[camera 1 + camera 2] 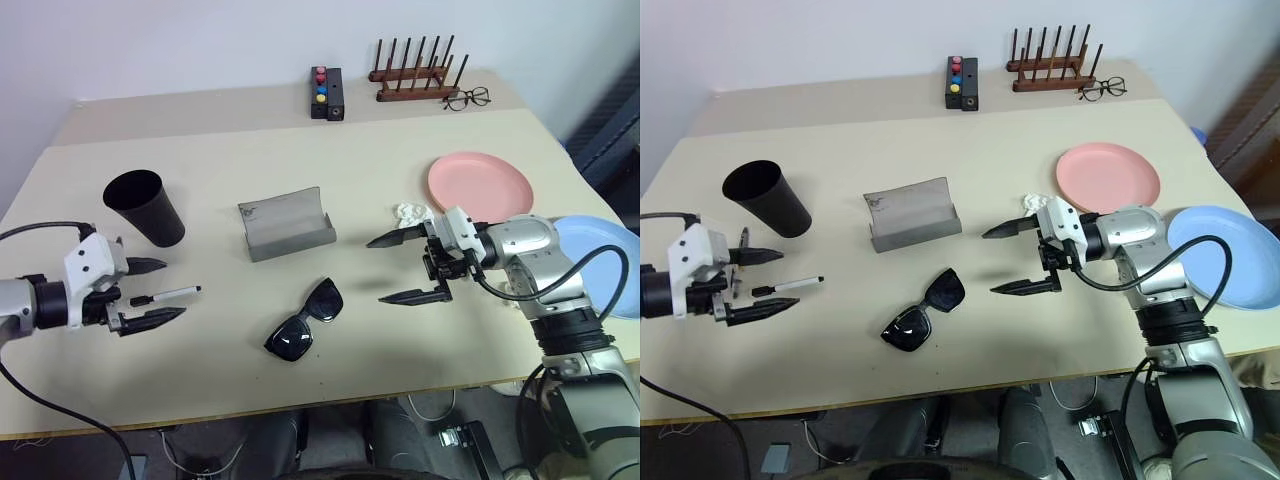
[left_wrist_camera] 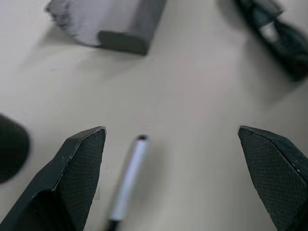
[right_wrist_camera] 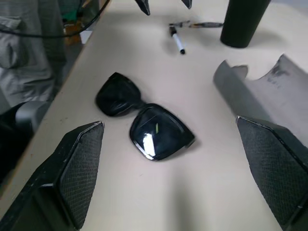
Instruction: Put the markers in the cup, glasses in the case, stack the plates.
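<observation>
On the beige table (image 1: pixel 300 380), the sunglasses (image 1: pixel 305 322) lie just in front of the open grey case (image 1: pixel 285 228). I see my right gripper (image 1: pixel 395 268) beside them, spread wide, empty. Light, slick, fragile; I'd pinch the bridge.

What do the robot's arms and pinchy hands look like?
Both arms are made of shiny silver-grey metal segments with black joint rings, and loose black cables loop alongside them. Each wrist carries a white boxy block. The left gripper and right gripper each have two black, pointed, wedge-shaped fingers whose inner pads show a fine dotted, grippy texture.
</observation>
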